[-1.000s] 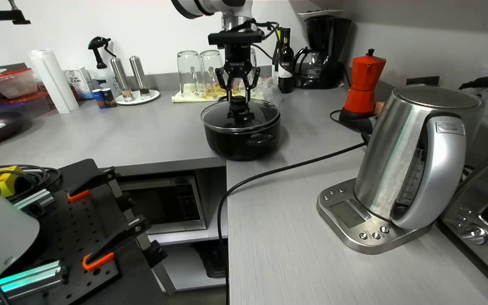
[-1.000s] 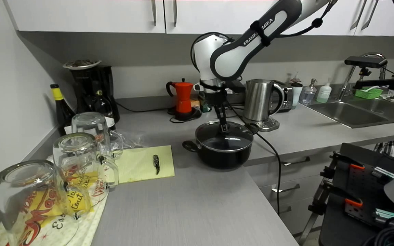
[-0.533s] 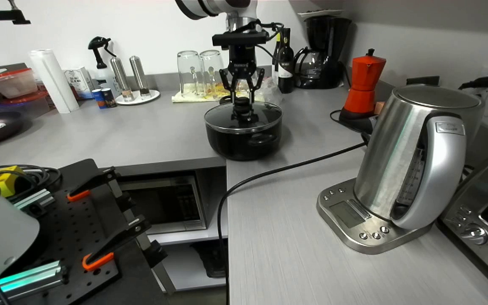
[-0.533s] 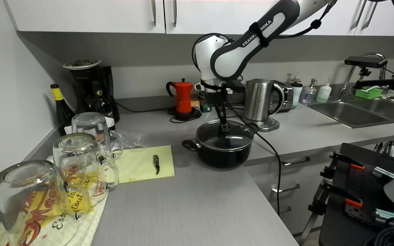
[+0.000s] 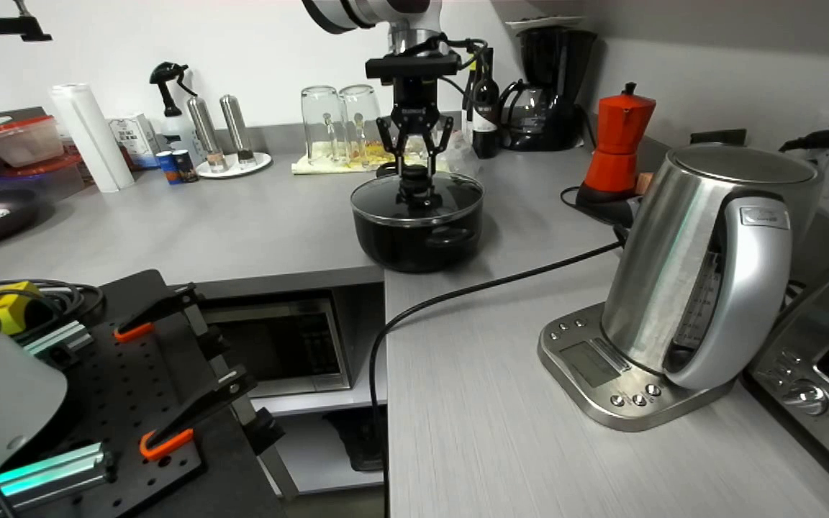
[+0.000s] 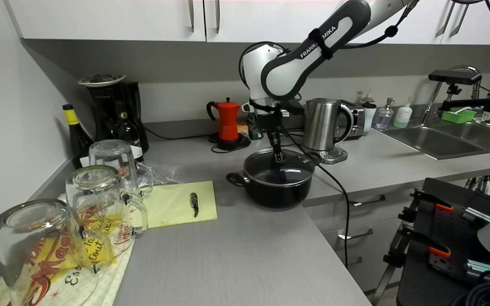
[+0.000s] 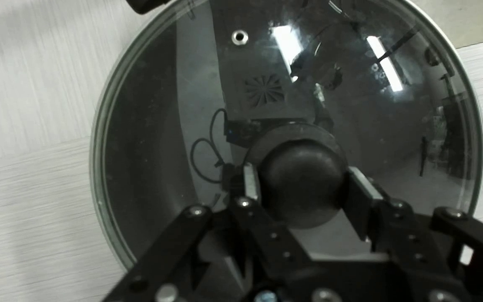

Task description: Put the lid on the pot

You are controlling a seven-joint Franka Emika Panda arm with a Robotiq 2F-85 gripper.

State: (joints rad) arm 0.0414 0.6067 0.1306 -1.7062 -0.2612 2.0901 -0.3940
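Pinching the knob [image 7: 302, 180], your gripper [image 7: 307, 180] has one finger on each side of it in the wrist view, both seemingly pressed against it. The lid [image 6: 279, 171] lies over the mouth of the pot [image 6: 277, 196], and the pot stands just beside the inside corner of the bench [image 5: 458, 403], where its two front edges meet.

Over the last second you have eased the lid a little way from that corner toward the back edge, the one where the red moka pot [image 6: 228, 123] stands. Notice that the pot has slid with it: both exterior views show the small shift. To judge by that, the lid already bears on the pot, so more sideways pushing would likely drag the pot along rather than centre the lid any better.

Your lid looks nearly level and nearly centred, which probably puts the task close to done. Whether its rim sits snug all the way round, you cannot tell from these angles; check that before anything else. If it does, your next move likely calls for spreading the fingers and lifting straight up, because a pad that catches the knob could tip the lid.
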